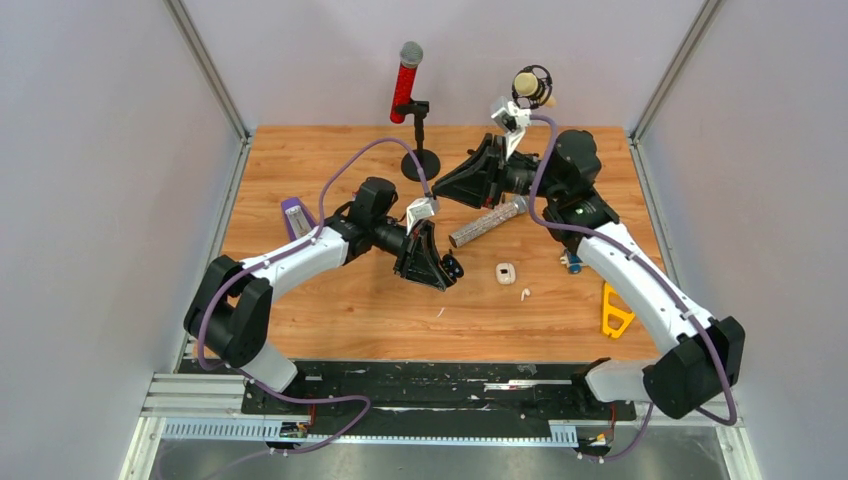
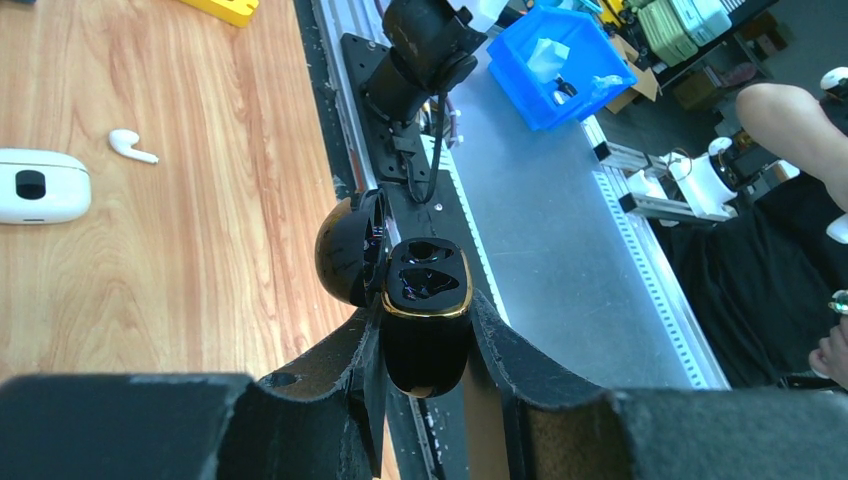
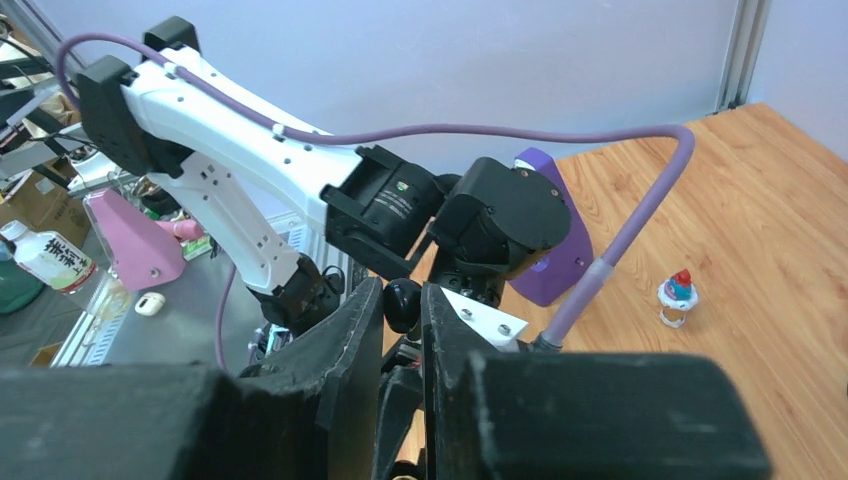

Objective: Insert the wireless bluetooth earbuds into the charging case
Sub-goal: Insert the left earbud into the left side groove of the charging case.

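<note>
Left gripper point(image 2: 425, 312): closed almost fully; a black charging case point(image 2: 427, 330) is clamped between the fingers point(image 2: 340, 370).
Case state: the lid point(image 2: 348, 250) is swung open to one side; two dark wells are exposed at the top. The case is held clear above the table point(image 1: 350, 300).
Right gripper point(image 3: 400, 305): narrowed to a slim gap; a small black earbud point(image 3: 402, 300) is pinched at the tips.
Right gripper position: raised at mid-table, turned toward the left arm.
White earbud point(image 2: 132, 146): laid loose on the wood, just beside a shut white case point(image 2: 40, 186).
Second white piece point(image 1: 438, 313): seen nearer the arm bases; too small to be identified.
Other items: a silver microphone point(image 1: 487, 222) is laid flat near the right gripper; a red microphone point(image 1: 407, 82) is held on a stand at the far edge.
</note>
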